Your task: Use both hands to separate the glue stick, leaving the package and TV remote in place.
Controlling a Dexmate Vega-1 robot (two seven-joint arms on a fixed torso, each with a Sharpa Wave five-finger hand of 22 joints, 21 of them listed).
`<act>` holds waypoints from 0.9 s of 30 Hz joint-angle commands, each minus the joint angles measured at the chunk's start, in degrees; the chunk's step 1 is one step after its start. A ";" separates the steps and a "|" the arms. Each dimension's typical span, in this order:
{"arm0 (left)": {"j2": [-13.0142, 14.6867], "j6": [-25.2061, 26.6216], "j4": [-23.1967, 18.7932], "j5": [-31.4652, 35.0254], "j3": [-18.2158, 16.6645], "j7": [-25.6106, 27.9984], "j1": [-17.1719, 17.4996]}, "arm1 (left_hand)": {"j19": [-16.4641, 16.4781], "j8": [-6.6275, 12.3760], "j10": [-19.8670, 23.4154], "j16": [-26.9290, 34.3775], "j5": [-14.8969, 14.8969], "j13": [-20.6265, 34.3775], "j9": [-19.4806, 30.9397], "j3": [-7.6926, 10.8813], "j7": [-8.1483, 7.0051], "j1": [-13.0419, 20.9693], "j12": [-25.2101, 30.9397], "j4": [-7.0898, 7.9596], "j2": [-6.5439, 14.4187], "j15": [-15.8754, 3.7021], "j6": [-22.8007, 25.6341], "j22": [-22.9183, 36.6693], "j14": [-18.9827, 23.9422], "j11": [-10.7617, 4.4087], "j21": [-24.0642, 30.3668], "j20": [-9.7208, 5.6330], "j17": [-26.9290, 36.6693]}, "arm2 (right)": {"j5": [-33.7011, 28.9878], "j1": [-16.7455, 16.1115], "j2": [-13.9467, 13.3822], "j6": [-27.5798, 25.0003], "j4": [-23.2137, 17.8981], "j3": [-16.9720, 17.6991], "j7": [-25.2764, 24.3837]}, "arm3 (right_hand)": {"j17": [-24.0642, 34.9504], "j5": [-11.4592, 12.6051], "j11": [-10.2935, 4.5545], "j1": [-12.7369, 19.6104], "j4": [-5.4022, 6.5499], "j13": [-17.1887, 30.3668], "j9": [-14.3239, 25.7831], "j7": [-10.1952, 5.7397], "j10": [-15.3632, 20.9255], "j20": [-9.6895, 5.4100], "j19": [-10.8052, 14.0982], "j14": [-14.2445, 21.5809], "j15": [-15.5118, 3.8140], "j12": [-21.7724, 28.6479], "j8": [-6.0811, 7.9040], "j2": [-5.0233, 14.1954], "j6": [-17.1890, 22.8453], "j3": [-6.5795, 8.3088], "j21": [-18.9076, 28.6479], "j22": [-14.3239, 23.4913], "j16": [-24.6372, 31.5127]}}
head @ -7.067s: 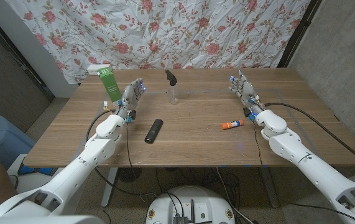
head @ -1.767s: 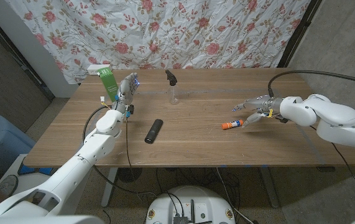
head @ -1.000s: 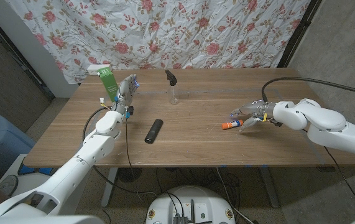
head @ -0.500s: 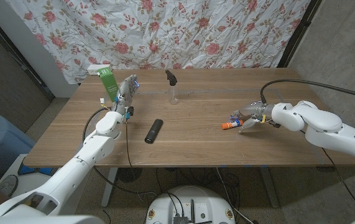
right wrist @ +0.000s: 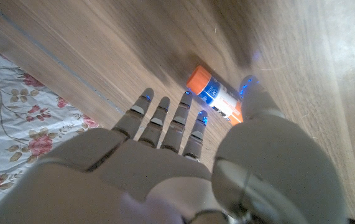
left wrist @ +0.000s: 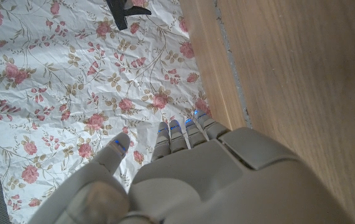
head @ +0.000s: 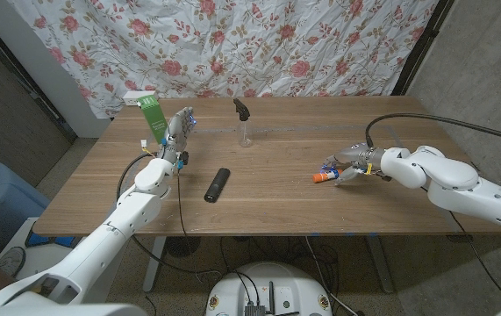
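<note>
The glue stick [head: 325, 176] lies flat on the table [head: 276, 189], well to the right of the remote [head: 218, 184]. The right hand [head: 343, 166] hovers just over it, fingers [right wrist: 165, 118] spread, grasping nothing; the stick sits between fingers and thumb. The left hand [head: 175, 133] stands upright, released, left of the remote and just beside the green package [head: 149, 114]. A spray bottle [head: 245, 123] stands behind the remote, well apart from the stick.

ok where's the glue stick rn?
Head view: the glue stick lies on the table's right side, right of the TV remote, with the right hand over it, fingers spread above it.
</note>
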 commanded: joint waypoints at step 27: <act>-0.04 0.54 -0.74 -0.15 -0.51 1.45 0.77 | 0.47 -0.10 0.65 -0.12 -0.22 0.22 0.21 0.45 0.32 -0.69 -0.05 0.26 4.25 0.56 0.56 0.25 0.07 0.10 0.05 -1.12 0.05 | -2.24 -3.41 2.07 -1.32 2.76 -0.42 -12.69 | 0.22 1.45 -4.36 7.53 0.00 -0.46 0.57 -0.25 11.93 -1.57 2.29 6.02 -7.14 -0.41 4.91 -1.37 15.42 -1.07 -0.21 0.19 3.22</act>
